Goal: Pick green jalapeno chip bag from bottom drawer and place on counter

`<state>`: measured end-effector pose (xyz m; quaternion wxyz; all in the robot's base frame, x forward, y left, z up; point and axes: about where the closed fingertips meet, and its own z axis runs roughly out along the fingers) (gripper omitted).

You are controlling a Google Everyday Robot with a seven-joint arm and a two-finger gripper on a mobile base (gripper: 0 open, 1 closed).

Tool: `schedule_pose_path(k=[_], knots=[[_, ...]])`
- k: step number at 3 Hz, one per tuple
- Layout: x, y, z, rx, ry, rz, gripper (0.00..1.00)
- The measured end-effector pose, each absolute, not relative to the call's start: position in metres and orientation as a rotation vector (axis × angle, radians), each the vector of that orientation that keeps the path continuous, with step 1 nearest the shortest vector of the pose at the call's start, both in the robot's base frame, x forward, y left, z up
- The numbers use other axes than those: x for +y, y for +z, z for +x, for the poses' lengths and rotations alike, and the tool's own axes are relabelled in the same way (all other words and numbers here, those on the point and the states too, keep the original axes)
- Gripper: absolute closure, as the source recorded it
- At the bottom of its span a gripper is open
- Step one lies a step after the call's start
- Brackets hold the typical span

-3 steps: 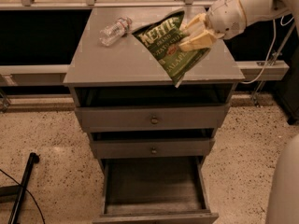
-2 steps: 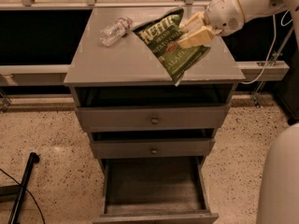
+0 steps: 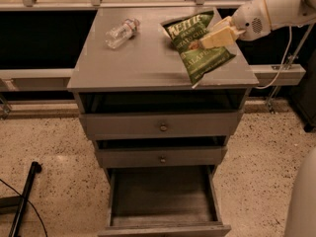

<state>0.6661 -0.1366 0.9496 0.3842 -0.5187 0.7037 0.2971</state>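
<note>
The pincer (image 3: 213, 34) reaches in from 2 o'clock over the right half of the surface (image 3: 143, 58). Its pale fingers are clamped on the right edge of the green jalapeno chip bag (image 3: 201, 58). A second ago the bag looked larger and nearer the middle of the cabinet, with its lower tip hanging past the front edge. Now it has shifted toward 3 o'clock and sits lower, its tip just at the front edge near 5 o'clock. Whether it rests fully on the surface cannot be told. The bag is tilted, with its dark band toward 12 o'clock. The clear bottle (image 3: 120, 32) lies unmoved at 10 o'clock on the surface, well apart from the bag. The bottom drawer (image 3: 160, 196) stands pulled open as before, showing its grey floor. The two upper drawers (image 3: 163, 127) are partly open.
</note>
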Motion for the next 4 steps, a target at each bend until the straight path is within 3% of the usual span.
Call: schedule_pose_path(k=[3,4], knots=[[-0.142,0.935,0.701,1.884,0.683,-1.114,1.00],[-0.144,0.924,0.706,1.905,0.661,-1.070,0.74]])
